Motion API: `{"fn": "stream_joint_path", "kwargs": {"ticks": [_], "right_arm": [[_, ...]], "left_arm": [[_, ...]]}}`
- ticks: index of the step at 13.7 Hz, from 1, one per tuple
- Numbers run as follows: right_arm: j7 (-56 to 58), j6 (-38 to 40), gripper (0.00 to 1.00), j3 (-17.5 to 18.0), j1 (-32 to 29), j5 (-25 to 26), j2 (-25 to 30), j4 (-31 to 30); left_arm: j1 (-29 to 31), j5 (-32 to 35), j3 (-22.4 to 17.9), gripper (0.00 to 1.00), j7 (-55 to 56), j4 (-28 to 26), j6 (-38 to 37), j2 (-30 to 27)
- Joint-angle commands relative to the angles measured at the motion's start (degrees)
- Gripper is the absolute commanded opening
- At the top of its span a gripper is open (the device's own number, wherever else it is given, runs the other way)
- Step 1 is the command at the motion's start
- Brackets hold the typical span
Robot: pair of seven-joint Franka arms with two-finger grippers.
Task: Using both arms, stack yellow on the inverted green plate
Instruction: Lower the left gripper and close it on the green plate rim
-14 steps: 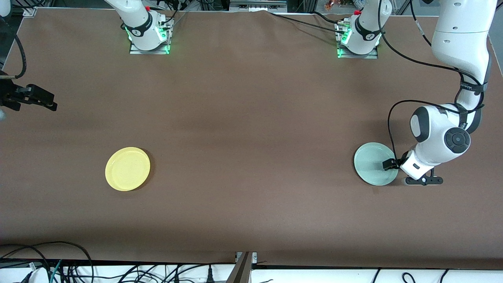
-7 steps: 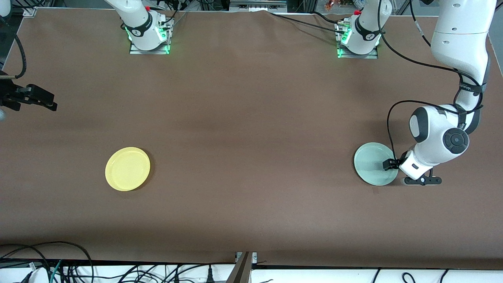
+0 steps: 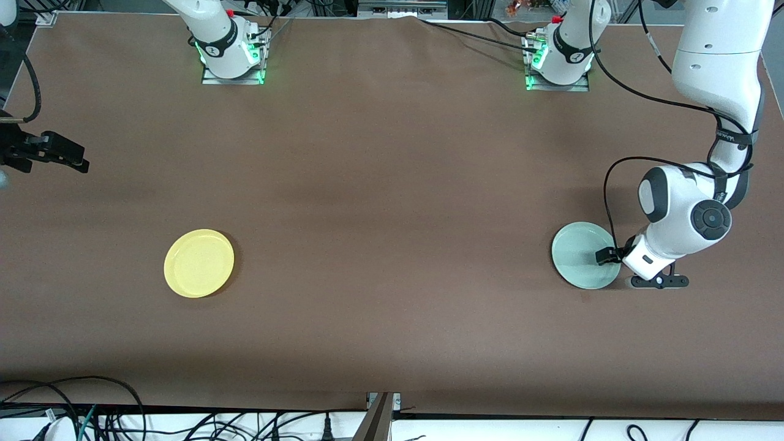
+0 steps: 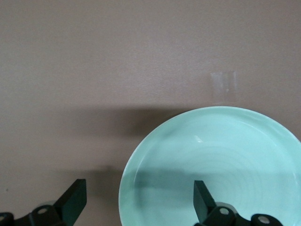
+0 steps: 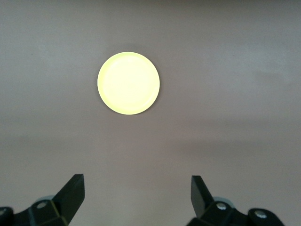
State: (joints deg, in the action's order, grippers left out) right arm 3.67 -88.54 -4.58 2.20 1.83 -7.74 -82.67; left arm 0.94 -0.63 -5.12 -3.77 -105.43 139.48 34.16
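In the front view, the left gripper [image 3: 608,256] sat low at the rim of the green plate [image 3: 582,255], at the left arm's end of the tabletop [image 3: 392,184]. Across the last second the left arm had barely shifted: its wrist eased slightly toward the plate and then settled, and the plate kept its place. That suggested the approach was over and the grasp of the rim was about to start; the plate was rim-up, so the flip was not yet done. The yellow plate [image 3: 199,263] lay untouched toward the right arm's end, well apart from the green one. The right gripper [image 3: 58,154] waited over the table's edge at the right arm's end, unmoved.

In the left wrist view, the left gripper [image 4: 136,200] had its fingers spread wide, one finger [image 4: 203,197] over the inside of the green plate [image 4: 221,155] and the other over bare tabletop, so the rim lay between them, not yet pinched.

In the right wrist view, the right gripper [image 5: 136,193] was likewise spread wide and held nothing; the yellow plate [image 5: 128,83] lay flat on the tabletop well ahead of it.
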Motion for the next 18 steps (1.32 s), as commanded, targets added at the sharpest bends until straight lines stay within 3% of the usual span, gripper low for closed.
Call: {"fn": "stream_joint_path", "kwargs": {"ticks": [1,4,6,8,11,18], "right_arm": [[0.4,0.9,1.0,0.2,-0.3,0.5,-0.4,1.3],[0.2,0.7,1.0,0.1,-0.4,0.7,-1.1,1.1],[0.2,0.6,1.0,0.1,-0.4,0.9,-1.8,1.0],[0.1,0.6,1.0,0.0,-0.4,0.9,-3.2,1.0],[-0.2,0.5,1.0,0.0,-0.5,0.9,-3.9,1.0],[0.1,0.1,1.0,0.0,-1.9,1.6,-6.0,1.0]], "left_arm": [[1.4,0.4,0.2,1.0,-1.9,-0.9,0.2,-0.5],[2.6,0.4,0.3,0.87,-2.3,-1.8,-0.1,-0.4],[2.6,0.4,0.3,0.68,-2.3,-1.9,-0.1,-0.1],[2.4,0.4,0.3,0.66,-2.2,-1.9,-0.1,-0.1],[2.4,0.4,1.2,0.53,-2.1,-1.9,-0.3,-0.2],[2.9,0.3,1.3,0.36,-5.0,-1.9,-0.7,-0.4]]}}
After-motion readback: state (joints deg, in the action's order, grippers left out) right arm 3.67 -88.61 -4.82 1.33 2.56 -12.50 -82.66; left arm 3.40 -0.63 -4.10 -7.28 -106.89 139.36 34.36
